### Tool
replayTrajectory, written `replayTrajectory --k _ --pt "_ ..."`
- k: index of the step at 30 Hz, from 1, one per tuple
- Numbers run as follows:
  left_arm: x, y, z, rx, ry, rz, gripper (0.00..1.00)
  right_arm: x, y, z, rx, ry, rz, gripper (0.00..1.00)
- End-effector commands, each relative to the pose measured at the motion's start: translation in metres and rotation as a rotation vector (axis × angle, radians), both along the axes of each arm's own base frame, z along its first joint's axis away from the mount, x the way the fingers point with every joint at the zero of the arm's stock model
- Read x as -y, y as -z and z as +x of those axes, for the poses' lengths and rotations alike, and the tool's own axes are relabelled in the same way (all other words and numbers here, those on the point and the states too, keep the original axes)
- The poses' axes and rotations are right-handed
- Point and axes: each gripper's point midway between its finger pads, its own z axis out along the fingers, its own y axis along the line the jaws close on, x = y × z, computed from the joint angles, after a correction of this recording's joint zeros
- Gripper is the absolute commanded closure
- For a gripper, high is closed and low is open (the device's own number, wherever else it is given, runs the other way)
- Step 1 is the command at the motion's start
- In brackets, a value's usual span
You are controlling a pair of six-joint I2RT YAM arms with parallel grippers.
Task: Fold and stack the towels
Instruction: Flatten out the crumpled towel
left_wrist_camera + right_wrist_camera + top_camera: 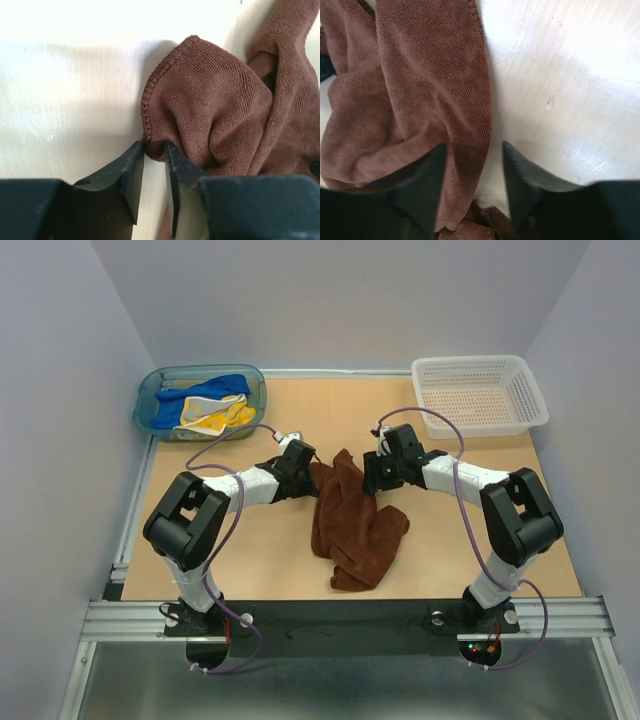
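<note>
In the middle of the table (pixel 250 560), a rust-brown towel (pixel 355 525) lies crumpled and unfolded, a loose heap running toward the near edge. The left gripper (pixel 155 145) sits at the towel's far left corner. Its jaws are almost together, with only a narrow slit of bare table showing between them. The stitched hem touches their tips, and no cloth looks pinched. The right gripper (pixel 472 147) is at the far right corner with its jaws fairly wide apart. A strip of the towel's edge lies between them, but they are not clamped on it.

In the far left corner a teal tub (pixel 143 415) holds the blue towel (pixel 215 388) and the yellow towel (pixel 215 418), bunched together. A white basket (pixel 535 405) stands in the far right corner.

The likely risk is a shallow bite. The left jaws may catch only the hem and let it slip on lifting. The right jaws may gather a doubled fold, so the towel would not spread flat.
</note>
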Motion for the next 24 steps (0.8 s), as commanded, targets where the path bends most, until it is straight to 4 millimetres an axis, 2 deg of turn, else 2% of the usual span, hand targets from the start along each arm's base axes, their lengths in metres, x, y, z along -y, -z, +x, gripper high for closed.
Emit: replayTrajectory --k 1,2,3,4,5,7,11,13,15,16,18,21,22,23,24 --pt "-0.013 0.01 0.003 -0.019 -0.026 0.083 0.79 0.002 0.003 0.005 0.05 0.004 -0.018 0.54" --pt "-0.013 0.013 0.004 -0.024 -0.026 0.093 0.81 0.004 0.006 0.002 0.043 0.005 -0.024 0.66" --pt "-0.012 0.012 0.007 -0.019 -0.021 0.099 0.91 0.006 0.006 0.001 0.044 0.008 -0.03 0.73" --pt "-0.014 0.012 0.008 -0.017 -0.024 0.11 0.97 0.008 0.006 0.0 0.047 0.011 -0.035 0.79" --pt "-0.017 0.014 0.011 -0.02 -0.029 0.122 1.0 0.013 0.009 -0.002 0.048 0.023 -0.052 0.91" --pt "-0.022 0.012 0.015 -0.012 -0.032 0.144 1.0 0.019 0.004 -0.004 0.069 0.044 -0.067 0.99" --pt "-0.044 0.007 0.021 -0.013 -0.054 0.2 1.0 0.045 -0.003 -0.005 0.115 0.161 -0.133 1.0" --pt "-0.06 0.006 0.021 -0.028 -0.071 0.238 1.0 0.055 -0.009 -0.013 0.114 0.226 -0.136 1.0" --pt "-0.074 0.0 0.021 -0.027 -0.09 0.257 1.0 0.068 -0.007 -0.022 0.103 0.276 -0.161 0.99" --pt "-0.082 0.002 0.016 -0.048 -0.093 0.282 1.0 0.07 -0.014 -0.025 0.118 0.287 -0.155 1.0" --pt "-0.088 -0.001 0.011 -0.057 -0.08 0.296 1.0 0.075 -0.011 -0.035 0.098 0.275 -0.173 0.99" --pt "-0.09 -0.003 -0.001 -0.092 -0.041 0.302 1.0 0.066 -0.01 -0.059 0.03 0.177 -0.135 0.99" --pt "-0.088 0.002 -0.012 -0.127 -0.012 0.283 1.0 0.06 -0.012 -0.065 0.011 0.149 -0.099 0.99" --pt "-0.086 0.0 -0.017 -0.13 0.003 0.265 1.0 0.043 -0.018 -0.077 -0.018 0.072 -0.014 0.99" --pt "-0.087 0.005 -0.027 -0.155 0.014 0.255 1.0 0.036 -0.02 -0.086 -0.042 0.032 0.009 0.99"
